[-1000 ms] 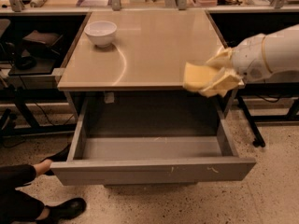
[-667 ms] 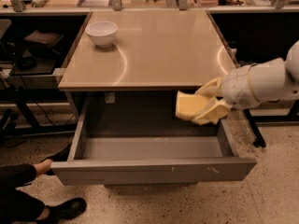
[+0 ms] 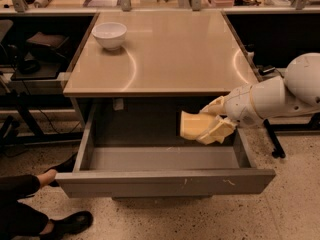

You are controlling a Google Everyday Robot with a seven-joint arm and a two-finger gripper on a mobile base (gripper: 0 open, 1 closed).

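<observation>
Entry: your gripper (image 3: 209, 128), jaws closed on a yellow sponge (image 3: 192, 125), held above the open drawer (image 3: 165, 182), right side.

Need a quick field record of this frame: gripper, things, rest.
gripper: gripper at right of centre, over the open drawer, lower than the table top
holding: yellow block, clear of any surface
things: yellow block hangs above the drawer's right half; drawer pulled out
rest: white bowl at the table's back left; person's shoe on the floor, lower left
</observation>
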